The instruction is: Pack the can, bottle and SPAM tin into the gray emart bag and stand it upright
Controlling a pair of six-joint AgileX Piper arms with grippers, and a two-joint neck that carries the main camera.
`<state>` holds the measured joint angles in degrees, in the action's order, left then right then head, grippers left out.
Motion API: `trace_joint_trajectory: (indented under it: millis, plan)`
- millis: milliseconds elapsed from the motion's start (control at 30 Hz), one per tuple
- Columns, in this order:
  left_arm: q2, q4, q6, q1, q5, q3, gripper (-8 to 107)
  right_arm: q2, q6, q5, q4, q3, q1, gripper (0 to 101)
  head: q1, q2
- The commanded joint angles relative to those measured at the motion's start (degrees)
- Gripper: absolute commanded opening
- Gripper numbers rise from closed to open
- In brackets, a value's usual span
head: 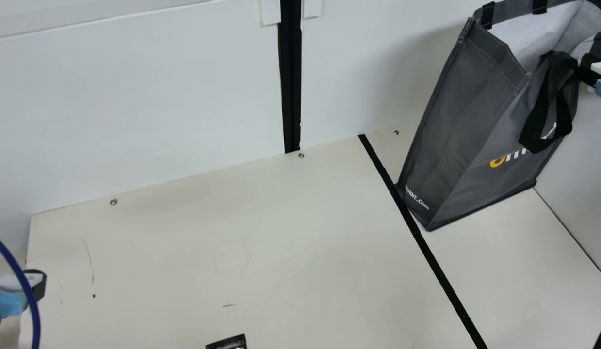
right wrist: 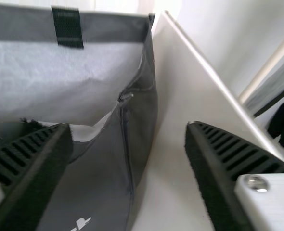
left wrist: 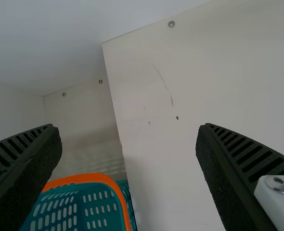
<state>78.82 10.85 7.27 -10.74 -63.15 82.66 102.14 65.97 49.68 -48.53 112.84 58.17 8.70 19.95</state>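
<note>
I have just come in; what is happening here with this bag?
The gray bag stands upright on the table, its top open. The right gripper is open at the bag's upper edge and seems not to grip it. The left gripper is open and empty, away from the bag; its wrist view also shows a teal basket. I cannot tell what is packed inside the bag.

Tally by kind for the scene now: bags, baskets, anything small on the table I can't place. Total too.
Bags: 1, gray fabric bag with black handles
Baskets: 1, teal slotted plastic basket with orange rim
Unidentified: 1, small dark printed item, cut off by the main view's bottom edge
Total: 3
</note>
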Motion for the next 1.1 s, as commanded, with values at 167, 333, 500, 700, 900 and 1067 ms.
trace_joint_trajectory:
  millis: [167, 333, 500, 700, 900, 1067]
  plan:
    - [0.00, 0.00, 0.00, 0.00, 0.00, 0.00, 90, -0.10, -0.37, 0.77, -1.69, 4.14, 0.31, 95, 1.30, 0.05]
    - [0.00, 0.00, 0.00, 0.00, 0.00, 0.00, 90, 0.04, -0.81, 1.60, -3.00, 7.43, 0.51, 95, 1.30, 0.05]
    - [0.00, 0.00, 0.00, 0.00, 0.00, 0.00, 90, 0.15, -1.33, 2.61, -4.37, 10.61, 0.53, 95, 1.30, 0.05]
    - [0.00, 0.00, 0.00, 0.00, 0.00, 0.00, 90, 0.09, -2.05, 3.75, -5.16, 13.92, -0.14, 95, 1.30, 0.05]
    - [0.00, 0.00, 0.00, 0.00, 0.00, 0.00, 90, -0.40, -2.75, 4.85, -5.98, 16.14, -1.83, 95, 1.30, 0.05]
    - [0.00, 0.00, 0.00, 0.00, 0.00, 0.00, 90, -1.27, -3.15, 5.87, -6.64, 17.14, -4.12, 95, 1.30, 0.05]
